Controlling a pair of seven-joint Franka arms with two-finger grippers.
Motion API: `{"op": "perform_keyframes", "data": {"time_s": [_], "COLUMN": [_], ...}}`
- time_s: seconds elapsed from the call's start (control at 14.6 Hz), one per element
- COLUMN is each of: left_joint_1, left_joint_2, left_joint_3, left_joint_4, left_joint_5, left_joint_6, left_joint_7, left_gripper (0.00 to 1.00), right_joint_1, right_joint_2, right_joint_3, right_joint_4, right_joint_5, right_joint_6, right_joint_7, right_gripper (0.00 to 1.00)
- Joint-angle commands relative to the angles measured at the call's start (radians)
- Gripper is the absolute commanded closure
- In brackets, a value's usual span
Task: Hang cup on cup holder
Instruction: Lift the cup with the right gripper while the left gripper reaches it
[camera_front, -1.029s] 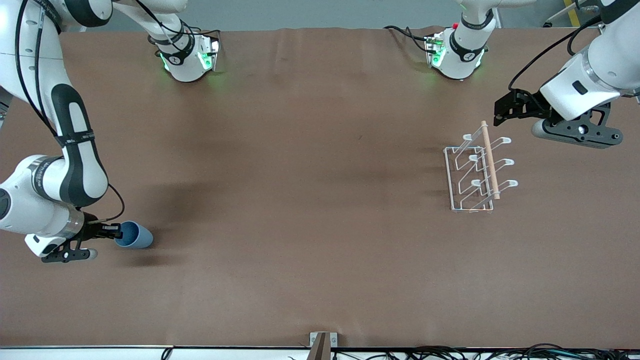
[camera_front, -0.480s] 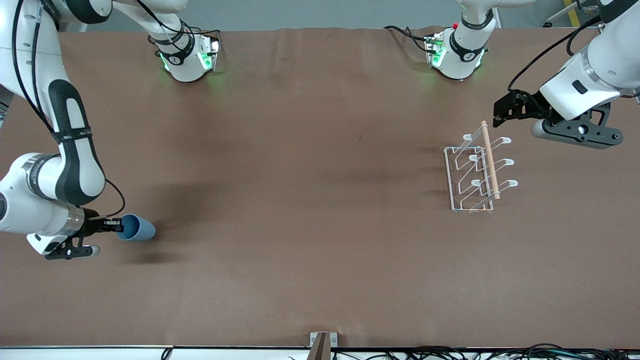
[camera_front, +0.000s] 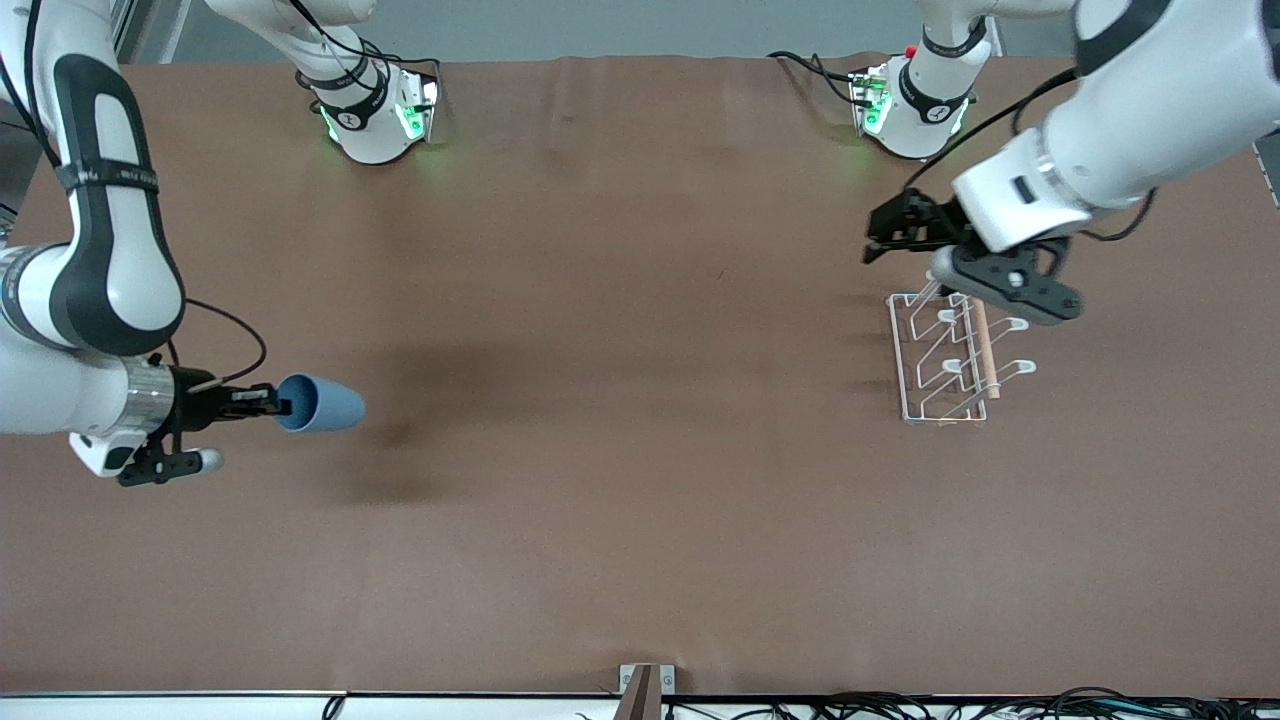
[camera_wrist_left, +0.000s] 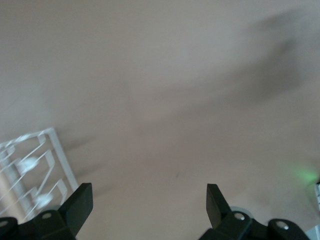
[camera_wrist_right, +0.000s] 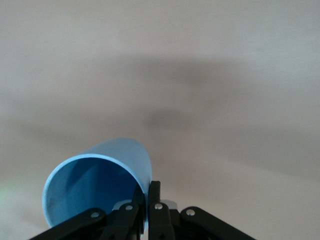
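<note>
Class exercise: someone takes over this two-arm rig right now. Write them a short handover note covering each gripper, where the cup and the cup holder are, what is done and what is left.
Right gripper: shut on the rim of the light-blue cup, held on its side in the air over the right arm's end of the table, mouth toward the gripper.
Left gripper: open, empty, over the end of the cup holder nearest the robots' bases.
Cup holder: upright on the table toward the left arm's end, all visible prongs bare.
Done: cup picked up.
Left: carry the cup across the table and hang it on a prong.
</note>
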Motion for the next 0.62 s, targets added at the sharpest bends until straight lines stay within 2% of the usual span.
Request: {"op": "perform_keyframes", "data": {"time_s": [0.0, 0.21, 0.41, 0.55], "left_joint_1": [-0.088, -0.192, -0.290, -0.342], "left_joint_2": [0.036, 0.074, 0.105, 0.140], "left_joint_3": [0.004, 0.006, 0.007, 0.007], "left_joint_4": [0.038, 0.087, 0.087, 0.089], "left_joint_5": [-0.029, -0.026, -0.018, -0.017], "left_joint_6": [0.087, 0.126, 0.215, 0.291], "left_joint_7": [0.016, 0.018, 0.033, 0.044], "left_gripper": [0.00, 0.00, 0.00, 0.00], "right_joint_1": [0.041, 0.065, 0.076, 0.094], "right_joint_2": [-0.028, -0.026, -0.023, -0.023], "right_joint_3": [-0.001, -0.001, -0.001, -0.001], "right_joint_4": [-0.037, -0.057, -0.057, -0.057], "right_joint_5": [0.136, 0.347, 0.533, 0.583], "right_joint_6": [-0.034, -0.074, -0.137, -0.185], "right_joint_7": [0.013, 0.012, 0.012, 0.012], "right_gripper": [0.99, 0.99, 0.99, 1.00]}}
